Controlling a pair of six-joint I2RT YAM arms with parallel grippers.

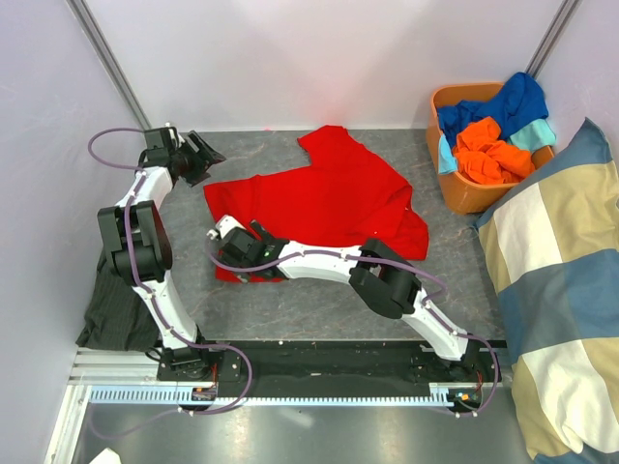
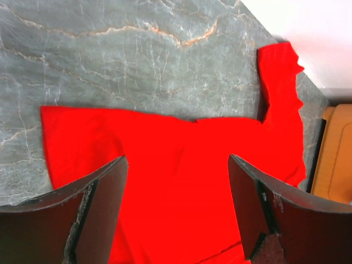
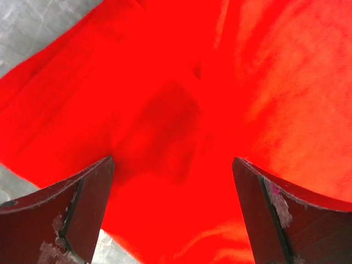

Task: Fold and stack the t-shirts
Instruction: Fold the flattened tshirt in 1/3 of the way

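One red t-shirt [image 1: 329, 193] spread flat, right tool [image 1: 221, 247] over it, left tool [image 1: 205, 159] beside

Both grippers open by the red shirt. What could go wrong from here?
1. Right gripper hangs open over a creased patch of the red t-shirt; closing there may pinch two layers.
2. Right arm crosses the shirt's near edge; a lift may drag cloth.
3. Left gripper looks off the shirt's left corner in the top view; a one-sided pull would likely skew it.
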